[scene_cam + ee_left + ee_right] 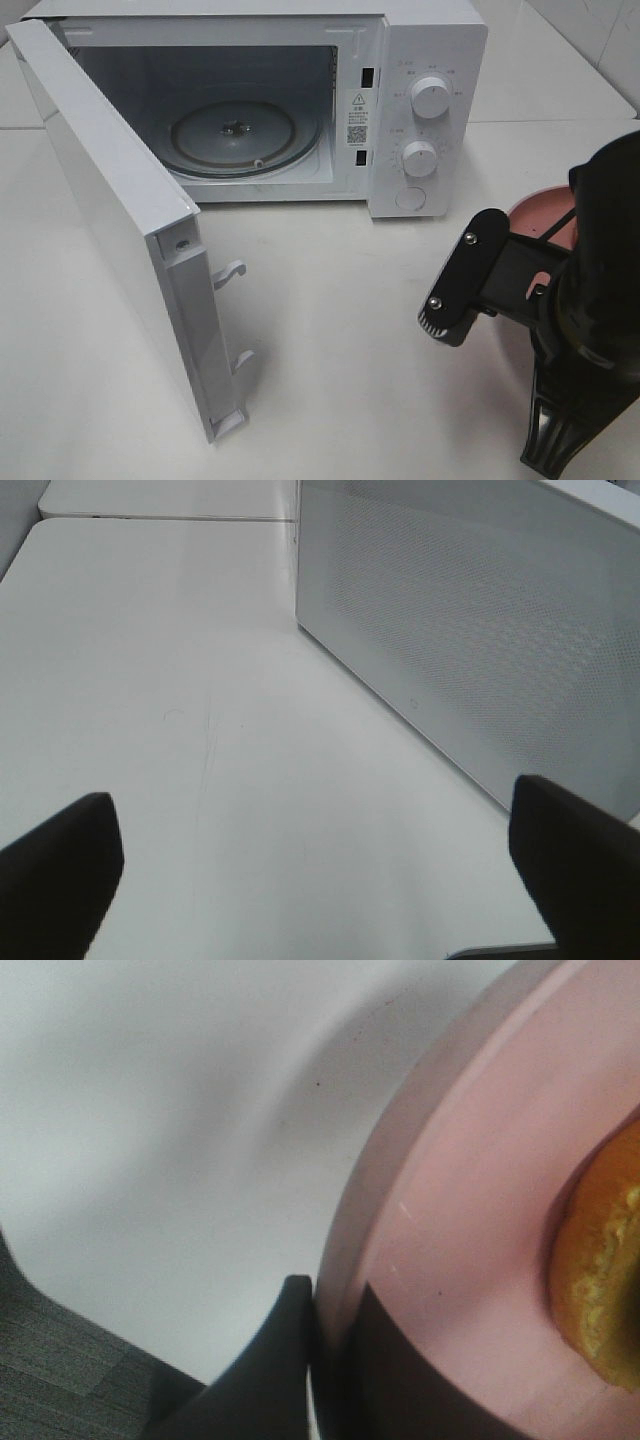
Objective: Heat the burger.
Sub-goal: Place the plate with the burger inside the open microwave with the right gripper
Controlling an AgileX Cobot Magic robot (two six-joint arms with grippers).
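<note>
**Camera set-up**

Exterior high: from above and in front, facing down onto microwave [300, 100] and table [330, 330]. Left wrist: low over table, past left gripper [320, 880], near microwave's perforated face. Right wrist: hard against pink plate [470, 1210] rim. Shared across all: table.

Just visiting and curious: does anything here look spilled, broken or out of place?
Nothing stands out. The microwave door hangs wide open, showing its glass turntable, and the right jaws pinch the rim of the pink plate carrying the burger. Only faint scuffs mark the white table.
</note>
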